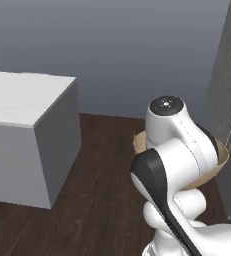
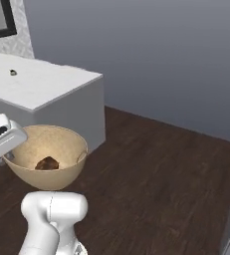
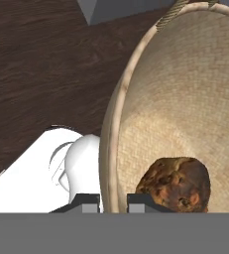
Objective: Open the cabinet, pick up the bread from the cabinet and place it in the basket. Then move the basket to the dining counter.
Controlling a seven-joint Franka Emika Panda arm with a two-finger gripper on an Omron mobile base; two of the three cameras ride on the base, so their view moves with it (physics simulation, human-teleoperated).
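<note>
While the white arm carries it clear of the dark wood-plank floor (image 2: 161,169), the tan, round woven basket (image 2: 52,147) sits with its mouth facing up, level in both base views. The two-finger claw (image 3: 112,203) is clenched on the basket's rim, one dark fingertip (image 3: 86,204) outside the wall and the other inside. Just beside the inner fingertip, at the bottom of the bowl, rests the small, lumpy golden-brown bread loaf (image 3: 178,182); its long axis cannot be told. Beyond the claw, well apart, stands the long white-marble-topped dining counter with grey sides (image 2: 47,87).
</note>
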